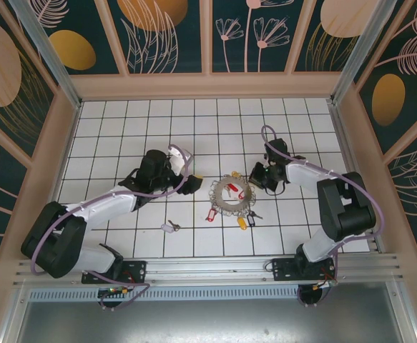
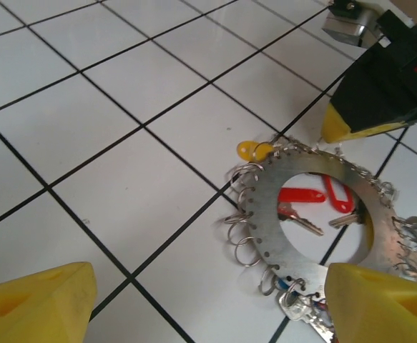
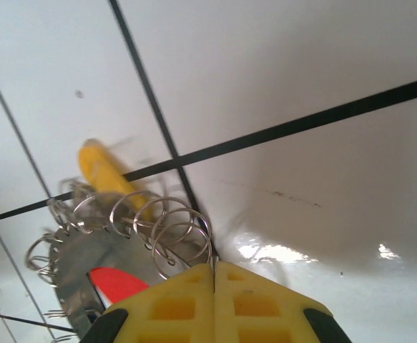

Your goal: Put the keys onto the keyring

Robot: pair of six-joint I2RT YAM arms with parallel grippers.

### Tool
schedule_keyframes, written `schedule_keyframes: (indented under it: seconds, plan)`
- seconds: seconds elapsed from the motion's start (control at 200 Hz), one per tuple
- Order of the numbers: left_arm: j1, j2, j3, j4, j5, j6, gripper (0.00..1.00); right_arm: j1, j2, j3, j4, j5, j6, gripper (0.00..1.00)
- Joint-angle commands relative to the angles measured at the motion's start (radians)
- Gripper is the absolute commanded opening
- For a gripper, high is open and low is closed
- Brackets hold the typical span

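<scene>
The keyring (image 1: 231,194) is a flat grey metal disc with an open centre and many small wire loops along its rim, lying mid-table. Keys with red tags (image 2: 301,194) lie in its centre, and a yellow tag (image 2: 253,150) sits at its far rim. A loose key with a pale tag (image 1: 169,226) rests on the tiles to the lower left. My left gripper (image 2: 208,300) hangs open just left of the keyring (image 2: 265,214), holding nothing. My right gripper (image 3: 214,268) is shut at the keyring's right rim, pinching a thin wire loop (image 3: 183,239).
Red-tagged (image 1: 212,214) and yellow-tagged (image 1: 242,221) keys lie just below the keyring, with more keys at its lower right (image 1: 254,214). Wooden walls (image 1: 208,86) fence the white tiled floor. Open tiles stretch behind and to the left.
</scene>
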Motion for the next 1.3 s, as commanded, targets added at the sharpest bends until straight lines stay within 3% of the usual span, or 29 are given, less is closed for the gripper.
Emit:
schedule_keyframes:
  seconds: [0.0, 0.165, 0.25, 0.455, 0.901, 1.156, 1.296]
  plan:
    - [-0.007, -0.060, -0.021, 0.091, 0.079, 0.018, 0.84, 0.006, -0.074, 0.018, 0.011, -0.005, 0.018, 0.00]
    - [-0.007, -0.124, -0.096, 0.302, 0.231, 0.127, 0.79, 0.022, -0.132, 0.031, -0.012, -0.080, 0.131, 0.00]
    - [-0.021, -0.124, -0.109, 0.377, 0.240, 0.177, 0.75, 0.046, -0.159, 0.056, -0.052, -0.064, 0.189, 0.00]
    - [-0.095, -0.033, 0.023, 0.235, 0.168, 0.349, 0.69, 0.071, -0.202, 0.125, -0.154, -0.116, 0.324, 0.00]
    - [-0.298, 0.110, 0.124, 0.267, -0.071, 0.500, 0.68, 0.084, -0.245, 0.220, -0.316, -0.194, 0.530, 0.00]
    - [-0.312, 0.127, 0.164, 0.252, -0.118, 0.532, 0.62, 0.091, -0.286, 0.259, -0.280, -0.226, 0.613, 0.00]
    - [-0.311, 0.130, 0.161, 0.259, -0.157, 0.539, 0.54, 0.103, -0.302, 0.272, -0.279, -0.216, 0.629, 0.00]
